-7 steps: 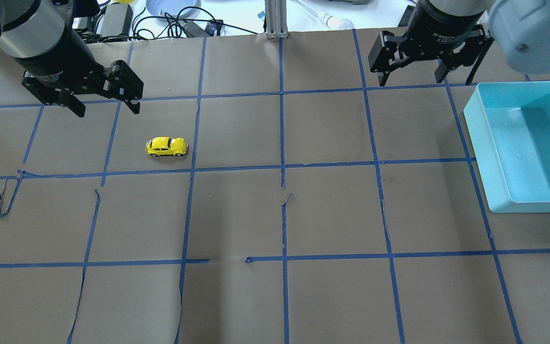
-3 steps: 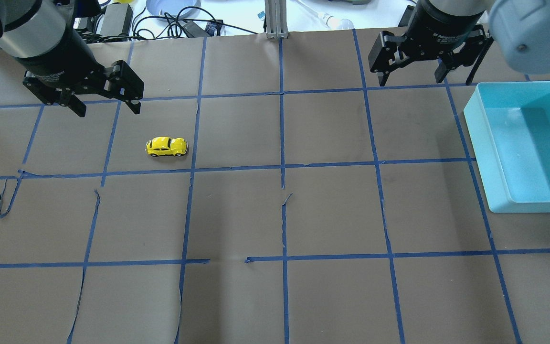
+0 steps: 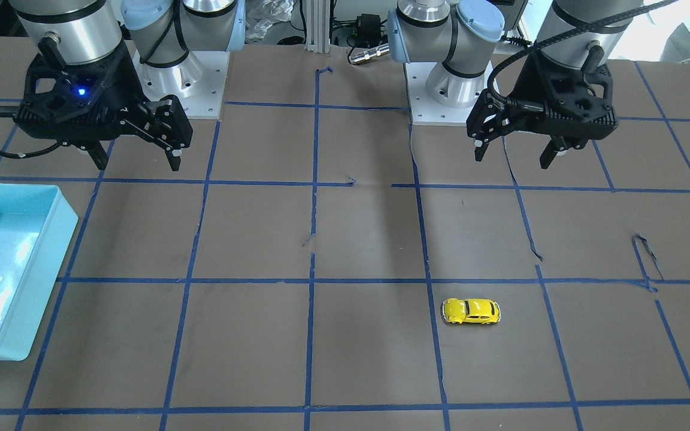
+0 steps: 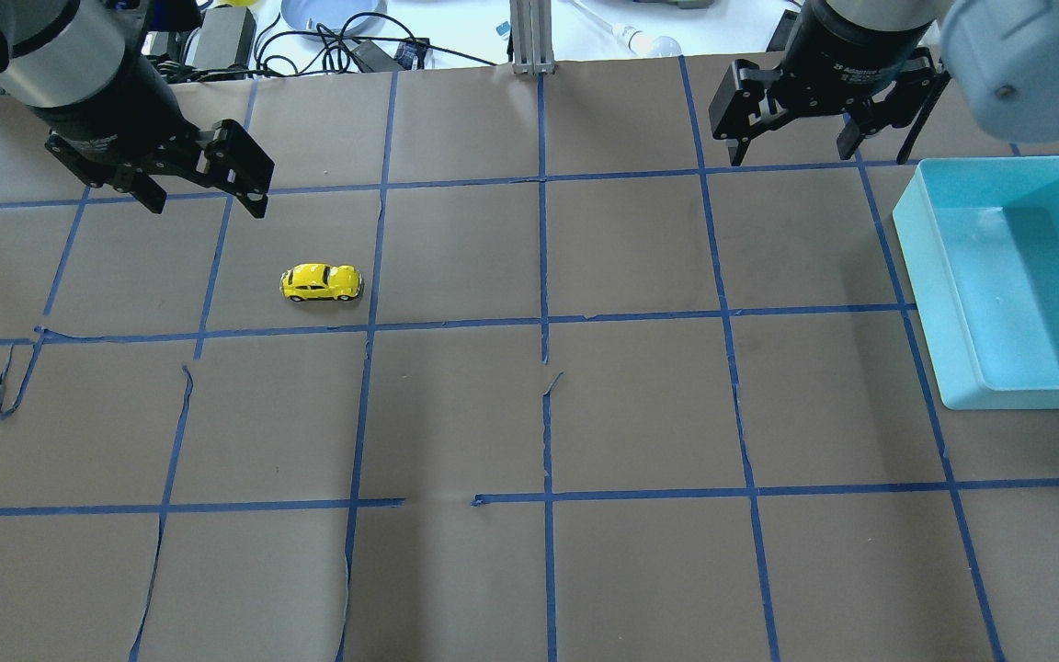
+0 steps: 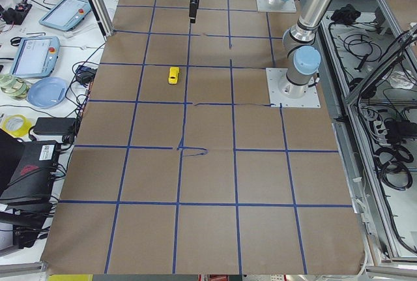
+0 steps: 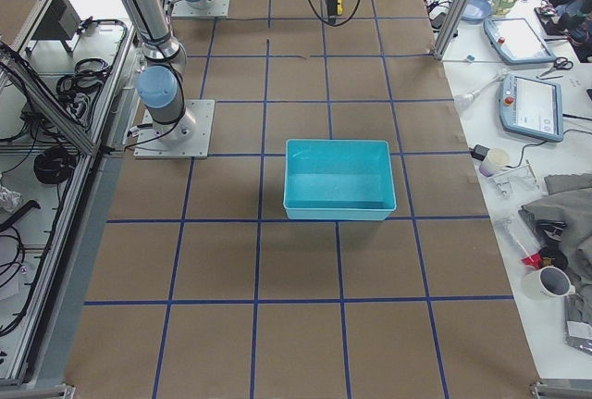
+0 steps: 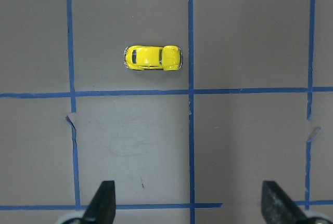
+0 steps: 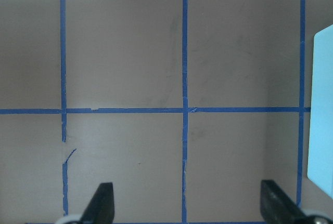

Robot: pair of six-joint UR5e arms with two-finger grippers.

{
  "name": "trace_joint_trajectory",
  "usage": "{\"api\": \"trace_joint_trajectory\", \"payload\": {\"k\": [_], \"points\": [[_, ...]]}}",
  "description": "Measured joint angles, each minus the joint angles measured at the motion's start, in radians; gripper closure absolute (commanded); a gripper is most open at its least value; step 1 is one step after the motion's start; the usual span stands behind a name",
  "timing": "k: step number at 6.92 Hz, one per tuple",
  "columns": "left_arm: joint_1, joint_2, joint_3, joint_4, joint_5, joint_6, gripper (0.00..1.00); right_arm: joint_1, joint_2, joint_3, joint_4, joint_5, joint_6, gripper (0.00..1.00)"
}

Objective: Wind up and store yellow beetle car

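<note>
The yellow beetle car (image 4: 322, 282) stands on its wheels on the brown table, left of the middle; it also shows in the front view (image 3: 471, 311), the left side view (image 5: 173, 75) and the left wrist view (image 7: 153, 58). My left gripper (image 4: 206, 207) is open and empty, raised above the table, to the left of and behind the car; it shows in the front view (image 3: 511, 158) and its own wrist view (image 7: 188, 198). My right gripper (image 4: 791, 152) is open and empty, high at the back right, also in the front view (image 3: 137, 163).
A teal bin (image 4: 1026, 395) stands empty at the table's right edge, also seen in the front view (image 3: 9, 187) and the right side view (image 6: 338, 214). Blue tape lines grid the table, some peeled. An aluminium post (image 4: 529, 37) and cables lie beyond the back edge.
My left gripper has shifted slightly, still open. The car and the right gripper have not moved.
</note>
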Motion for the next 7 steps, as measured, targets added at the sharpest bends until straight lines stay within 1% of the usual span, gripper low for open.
{"api": "trace_joint_trajectory", "payload": {"k": [1,3,5,7], "points": [[0.004,-0.017,-0.01,0.029,0.0,0.143,0.02,0.0,0.0,0.0,0.0,0.0,0.0,0.0],[0.007,-0.086,-0.025,0.09,-0.002,0.391,0.05,0.0,0.0,0.0,0.0,0.0,0.0,0.0],[0.008,-0.187,-0.03,0.168,0.004,0.698,0.06,0.0,0.0,0.001,0.0,0.0,0.0,0.0],[0.008,-0.302,-0.033,0.283,0.011,0.985,0.07,0.001,0.0,0.002,0.001,0.0,0.0,0.0]]}}
